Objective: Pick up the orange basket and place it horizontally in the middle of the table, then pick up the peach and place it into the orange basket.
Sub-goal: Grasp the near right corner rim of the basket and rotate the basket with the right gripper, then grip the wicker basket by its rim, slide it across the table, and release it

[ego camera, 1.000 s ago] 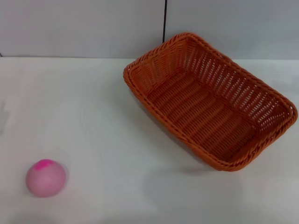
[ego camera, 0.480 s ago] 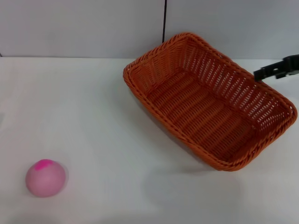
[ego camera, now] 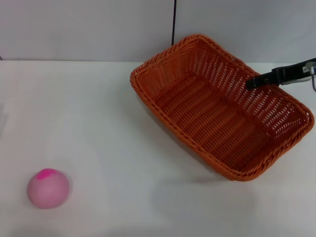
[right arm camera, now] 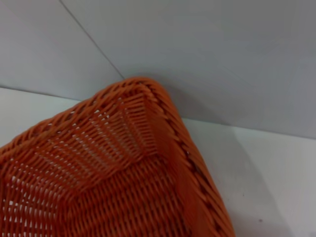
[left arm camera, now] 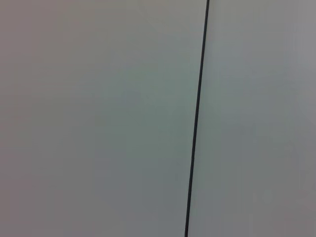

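The orange basket (ego camera: pixel 212 118) lies at an angle on the right half of the white table (ego camera: pixel 98 123), with one corner pointing to the back wall. That corner of the orange basket (right arm camera: pixel 123 163) takes up the lower left of the right wrist view. My right gripper (ego camera: pixel 254 81) reaches in from the right edge, above the basket's far right rim. The peach (ego camera: pixel 48 188), pale pink with a magenta patch on top, rests near the front left of the table, far from the gripper. My left gripper is out of view.
A grey wall (ego camera: pixel 89 29) with a black vertical seam (ego camera: pixel 174 22) stands behind the table. The left wrist view shows only this wall and the seam (left arm camera: pixel 197 118). Bare tabletop lies between the peach and the basket.
My right gripper has come in from the right edge and moved left over the basket's far right rim. Basket and peach have not moved.
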Available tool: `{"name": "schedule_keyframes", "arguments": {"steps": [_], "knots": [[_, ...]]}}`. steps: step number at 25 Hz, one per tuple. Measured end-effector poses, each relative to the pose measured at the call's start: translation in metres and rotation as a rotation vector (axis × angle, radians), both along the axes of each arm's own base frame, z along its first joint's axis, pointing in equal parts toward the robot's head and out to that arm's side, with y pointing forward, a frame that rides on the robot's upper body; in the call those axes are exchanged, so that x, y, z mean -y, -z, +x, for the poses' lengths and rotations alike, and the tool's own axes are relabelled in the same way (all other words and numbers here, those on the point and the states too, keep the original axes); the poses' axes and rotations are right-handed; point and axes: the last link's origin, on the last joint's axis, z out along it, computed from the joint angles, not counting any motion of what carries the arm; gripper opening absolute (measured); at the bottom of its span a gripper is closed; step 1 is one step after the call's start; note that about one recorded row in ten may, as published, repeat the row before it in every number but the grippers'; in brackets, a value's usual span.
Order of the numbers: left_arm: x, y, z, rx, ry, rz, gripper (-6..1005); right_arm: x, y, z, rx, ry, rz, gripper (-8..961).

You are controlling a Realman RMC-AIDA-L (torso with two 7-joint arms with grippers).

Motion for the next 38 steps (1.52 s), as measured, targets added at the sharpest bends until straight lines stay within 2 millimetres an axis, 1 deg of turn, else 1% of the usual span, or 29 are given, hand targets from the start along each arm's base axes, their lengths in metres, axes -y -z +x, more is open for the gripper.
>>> {"name": "schedule_keyframes", "arguments": {"steps": [5, 10, 13, 16, 18, 21, 22, 23, 24, 25, 27, 28, 29, 32, 33, 35, 36, 37, 38], "knots": [[-0.003, 0.002, -0.001, 0.001, -0.008, -0.013, 785, 0.001, 0.012, -0.001, -0.055, -0.038, 0.005, 808], [-0.005, 0.004, 0.0, 0.008, -0.011, -0.024, 783, 0.003, 0.017, 0.0, -0.087, -0.051, -0.002, 806], [-0.006, 0.005, 0.0, 0.013, -0.008, -0.027, 782, 0.003, 0.022, 0.0, -0.09, -0.056, -0.012, 713], [-0.007, 0.005, 0.001, 0.013, -0.008, -0.028, 781, 0.003, 0.022, 0.0, -0.084, -0.07, -0.012, 620], [-0.006, 0.005, 0.0, 0.014, -0.01, -0.027, 780, 0.004, 0.021, 0.0, -0.084, -0.081, -0.009, 404], [-0.004, 0.005, -0.001, 0.013, -0.013, -0.025, 779, 0.003, 0.017, -0.002, -0.076, -0.113, -0.004, 261], [-0.004, 0.005, -0.001, 0.012, -0.013, -0.025, 779, 0.004, 0.015, -0.004, -0.076, -0.142, -0.007, 214], [-0.003, 0.005, -0.001, 0.012, -0.014, -0.025, 778, 0.006, 0.012, -0.01, -0.088, -0.219, -0.02, 166], [-0.003, 0.004, -0.002, 0.011, -0.015, -0.024, 778, 0.008, 0.011, -0.014, -0.099, -0.269, -0.032, 164], [-0.002, 0.004, -0.002, 0.011, -0.016, -0.024, 777, 0.008, 0.011, -0.014, -0.099, -0.269, -0.032, 163], [0.0, 0.003, -0.003, 0.01, -0.018, -0.021, 777, 0.012, 0.007, -0.021, -0.114, -0.353, -0.049, 160], [0.001, 0.003, -0.003, 0.01, -0.018, -0.02, 776, 0.014, 0.002, -0.027, -0.114, -0.414, -0.059, 159], [0.003, 0.003, -0.003, 0.01, -0.018, -0.018, 776, 0.014, 0.002, -0.027, -0.114, -0.414, -0.059, 157], [0.006, 0.002, -0.004, 0.009, -0.019, -0.013, 775, 0.019, -0.002, -0.035, -0.103, -0.507, -0.097, 152], [0.01, 0.003, -0.004, 0.014, -0.017, -0.005, 774, 0.022, -0.003, -0.041, -0.098, -0.58, -0.139, 151], [0.013, 0.002, -0.003, 0.015, -0.013, -0.001, 773, 0.023, -0.003, -0.044, -0.095, -0.612, -0.16, 151], [0.014, 0.002, -0.002, 0.015, -0.008, 0.003, 773, 0.026, -0.003, -0.048, -0.083, -0.681, -0.201, 152], [0.017, 0.002, -0.002, 0.015, -0.002, 0.008, 773, 0.026, -0.003, -0.048, -0.083, -0.681, -0.201, 152], [0.019, 0.002, 0.0, 0.016, 0.005, 0.014, 772, 0.029, -0.003, -0.051, -0.065, -0.752, -0.246, 152]]}}
